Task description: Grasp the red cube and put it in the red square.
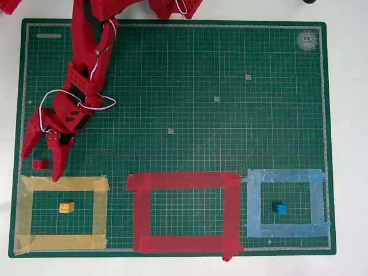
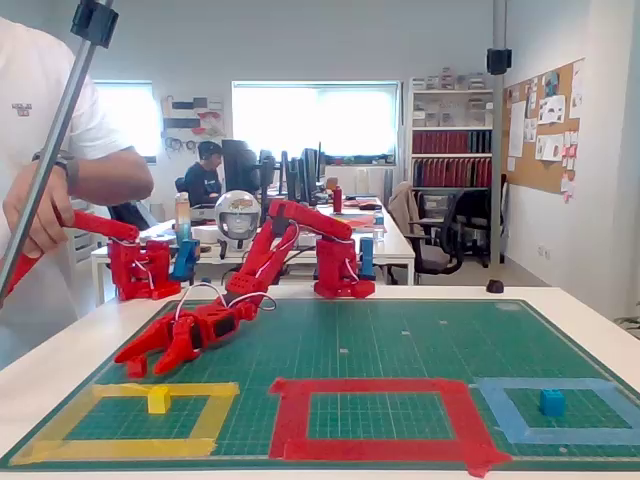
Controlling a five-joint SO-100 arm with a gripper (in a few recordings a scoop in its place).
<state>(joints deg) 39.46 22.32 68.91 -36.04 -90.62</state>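
gripper (image 1: pixel 41 167) | jaws spread | straddling red cube (image 1: pixel 40 164) | not gripped

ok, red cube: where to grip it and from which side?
Grip the red cube by its two flat side faces, reaching in nearly level, low over the mat: it lies flat on the green mat, with the yellow tape outline close below it in the overhead view. The open gripper already straddles it, one finger either side, so closing should likely catch it.
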